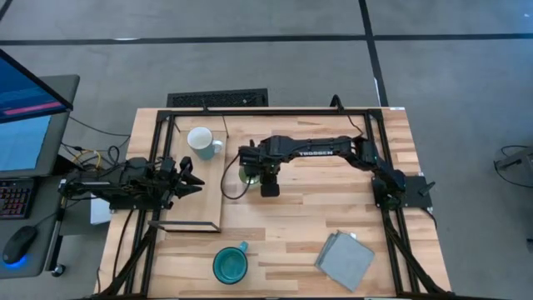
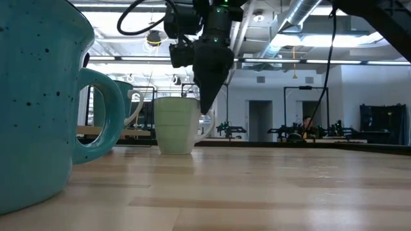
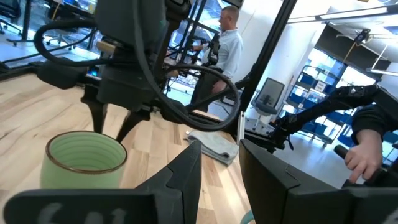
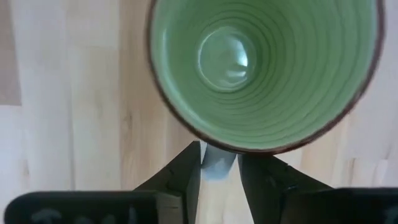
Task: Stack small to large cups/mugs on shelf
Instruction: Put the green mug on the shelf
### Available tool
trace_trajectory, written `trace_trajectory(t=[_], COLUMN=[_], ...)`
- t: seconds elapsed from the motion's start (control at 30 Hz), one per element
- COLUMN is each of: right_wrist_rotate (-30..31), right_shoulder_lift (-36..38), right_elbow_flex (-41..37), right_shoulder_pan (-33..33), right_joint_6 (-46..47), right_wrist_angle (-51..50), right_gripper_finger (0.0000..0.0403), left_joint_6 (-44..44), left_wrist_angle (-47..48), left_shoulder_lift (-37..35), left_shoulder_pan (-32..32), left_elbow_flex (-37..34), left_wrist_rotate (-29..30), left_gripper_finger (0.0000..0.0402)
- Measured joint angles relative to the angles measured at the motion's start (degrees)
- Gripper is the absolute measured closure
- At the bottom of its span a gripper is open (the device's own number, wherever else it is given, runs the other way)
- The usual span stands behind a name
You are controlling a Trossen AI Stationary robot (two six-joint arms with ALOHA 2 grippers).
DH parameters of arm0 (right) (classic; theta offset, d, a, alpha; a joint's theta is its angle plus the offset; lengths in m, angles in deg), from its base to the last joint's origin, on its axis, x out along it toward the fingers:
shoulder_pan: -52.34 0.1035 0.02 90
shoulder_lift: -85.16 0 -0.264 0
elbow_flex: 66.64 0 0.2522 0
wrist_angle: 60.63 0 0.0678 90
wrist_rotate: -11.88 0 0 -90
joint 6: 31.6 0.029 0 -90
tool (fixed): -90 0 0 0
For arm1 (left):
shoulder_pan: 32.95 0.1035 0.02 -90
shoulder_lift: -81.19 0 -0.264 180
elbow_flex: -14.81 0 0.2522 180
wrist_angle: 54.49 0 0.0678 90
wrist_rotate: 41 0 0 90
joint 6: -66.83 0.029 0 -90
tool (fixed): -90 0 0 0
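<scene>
Nearest the table's front edge stand the teal mug [image 1: 230, 265] and, to its right, a grey folded cloth [image 1: 345, 260]. Mid-table, the right gripper [image 4: 219, 167] hangs just above the light-green mug [image 1: 249, 174], fingers slightly parted astride its handle, gripping nothing. The left gripper [image 1: 190, 177] waits open over the shelf [image 1: 193, 218], where the white mug [image 1: 201, 142] stands. Planked wood [image 1: 300, 221]; beyond, a person [image 3: 225, 43].

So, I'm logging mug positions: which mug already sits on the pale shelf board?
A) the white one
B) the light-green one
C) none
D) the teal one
A: the white mug stands on the shelf, while the other two are on the planked tabletop.
</scene>
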State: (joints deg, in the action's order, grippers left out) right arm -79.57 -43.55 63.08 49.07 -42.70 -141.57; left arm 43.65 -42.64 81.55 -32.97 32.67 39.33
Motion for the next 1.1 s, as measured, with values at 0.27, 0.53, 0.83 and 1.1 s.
trace_trajectory(t=[0.27, 0.53, 0.83, 1.1], right_wrist_rotate=[-0.1, -0.1, -0.1, -0.1], right_shoulder_lift=[0.0, 0.0, 0.0, 0.0], right_elbow_flex=[0.0, 0.0, 0.0, -0.2], right_shoulder_pan=[0.2, 0.2, 0.3, 0.3], right_joint_6=[4.5, 6.7, 8.3, 9.2], right_wrist_angle=[-1.9, -2.2, -1.7, -1.1], right_gripper_finger=[0.0274, 0.0275, 0.0275, 0.0274], left_joint_6=[0.0, 0.0, 0.0, 0.0], left_wrist_angle=[0.0, 0.0, 0.0, 0.0], left_shoulder_lift=[0.0, 0.0, 0.0, 0.0], left_shoulder_pan=[0.0, 0.0, 0.0, 0.0], left_elbow_flex=[0.0, 0.0, 0.0, 0.0], left_wrist_rotate=[1.4, 1.5, 1.5, 1.5], left_gripper_finger=[0.0303, 0.0303, 0.0303, 0.0303])
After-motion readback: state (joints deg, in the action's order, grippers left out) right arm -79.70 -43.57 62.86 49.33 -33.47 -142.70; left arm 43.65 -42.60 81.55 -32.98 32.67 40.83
